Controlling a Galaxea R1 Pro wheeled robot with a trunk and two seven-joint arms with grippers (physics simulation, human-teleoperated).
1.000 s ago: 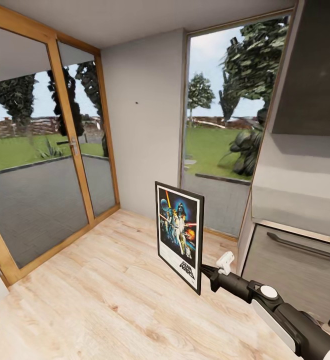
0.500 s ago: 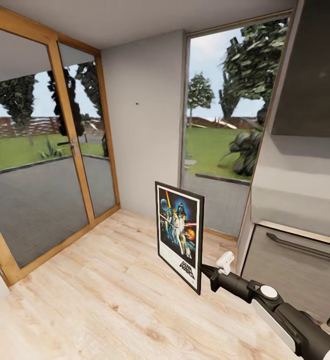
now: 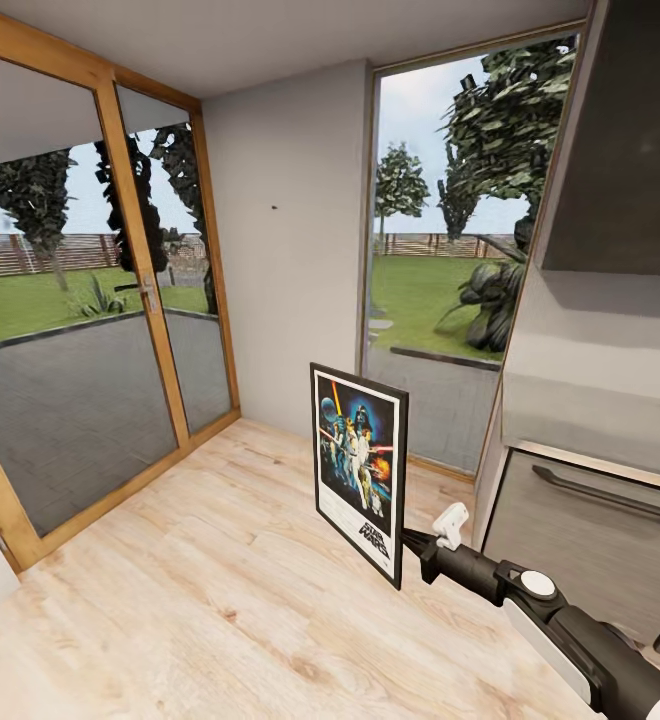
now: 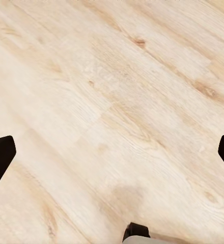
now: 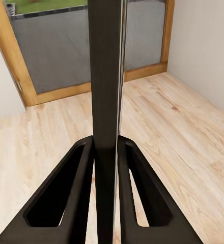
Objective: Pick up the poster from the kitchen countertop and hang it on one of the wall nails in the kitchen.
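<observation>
The right claw (image 3: 407, 541) is clenched on the Star Wars poster (image 3: 360, 468), pinching the frame's lower right edge between both fingers; in the right wrist view the black frame edge (image 5: 106, 101) stands upright, squeezed between the two fingers (image 5: 66, 203). The poster hangs in the air above the wooden floor (image 3: 200, 590), well apart from the wall nail (image 3: 274, 207), a dark speck high on the pale grey wall (image 3: 290, 300) between the glass door (image 3: 70, 330) and the window (image 3: 450, 260).

The grip sits low and at one edge, so the tall poster could pivot or slip in the fingers as the arm lifts it. The nail is high and tiny; a small misalignment would press the frame against bare wall, and letting go then would drop it to the floor. The cabinet front (image 3: 590, 540) is close to the right arm, so a wide swing could clip it.

The left claw (image 4: 112, 152) is released, fingertips spread over bare floor.
</observation>
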